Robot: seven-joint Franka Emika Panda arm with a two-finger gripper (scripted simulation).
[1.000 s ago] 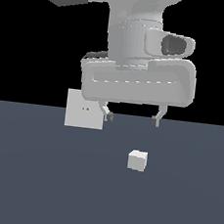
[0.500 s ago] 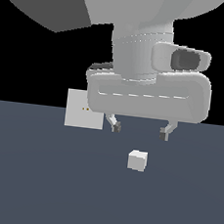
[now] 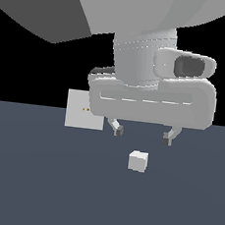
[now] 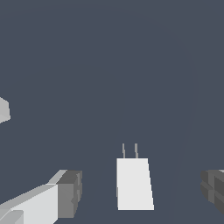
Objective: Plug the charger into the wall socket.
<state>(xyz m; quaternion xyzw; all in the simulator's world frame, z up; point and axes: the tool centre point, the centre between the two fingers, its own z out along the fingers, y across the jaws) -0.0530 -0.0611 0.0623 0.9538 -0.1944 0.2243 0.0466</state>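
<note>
Wrist view alone shows the charger's [image 4: 134, 183] two thin prongs.

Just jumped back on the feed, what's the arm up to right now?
The Panda arm is going for the charger, a small white block lying on the dark floor. Its end effector hangs above the charger with the fingers spread wide and nothing between them. In the wrist view the charger sits between the two fingertips, its two thin prongs showing at one end. The wall socket stands upright farther back, toward the exterior view's left, with nothing plugged in yet.
</note>
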